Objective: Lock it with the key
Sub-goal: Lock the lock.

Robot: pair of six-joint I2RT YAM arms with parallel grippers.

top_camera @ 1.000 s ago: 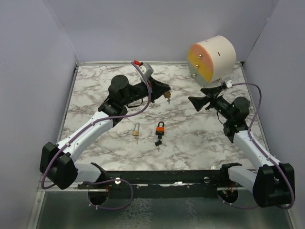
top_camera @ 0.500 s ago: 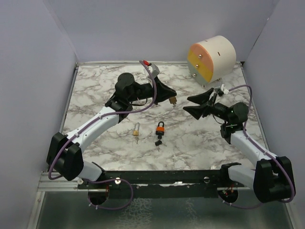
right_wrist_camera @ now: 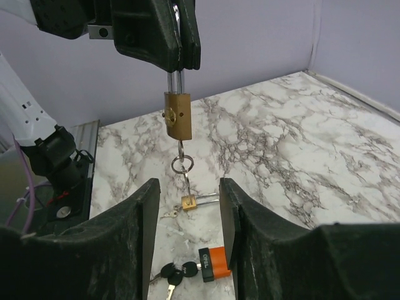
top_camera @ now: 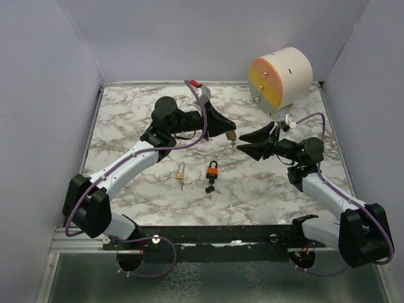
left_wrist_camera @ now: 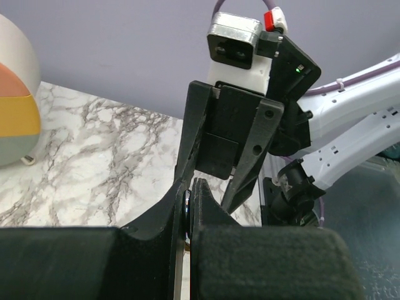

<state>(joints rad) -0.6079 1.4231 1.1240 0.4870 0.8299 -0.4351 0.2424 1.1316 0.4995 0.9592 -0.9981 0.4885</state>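
Over the marble table (top_camera: 126,120), my left gripper (top_camera: 228,130) is clamped tight on the shackle of a brass padlock (right_wrist_camera: 178,115), whose key (right_wrist_camera: 180,149) dangles beneath. My right gripper (right_wrist_camera: 187,187) faces it, partly open and empty, fingers flanking the key. An orange padlock (top_camera: 213,169) lies below.

The marble table (top_camera: 126,129) bears a brass padlock (top_camera: 180,172), orange padlock (top_camera: 213,169), keys (top_camera: 209,188), cream cylinder (top_camera: 282,79).

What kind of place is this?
Probably a robot test booth: plain walls box in a marble-patterned table, a left arm and right arm are bolted at its edge, an orange padlock lies there.
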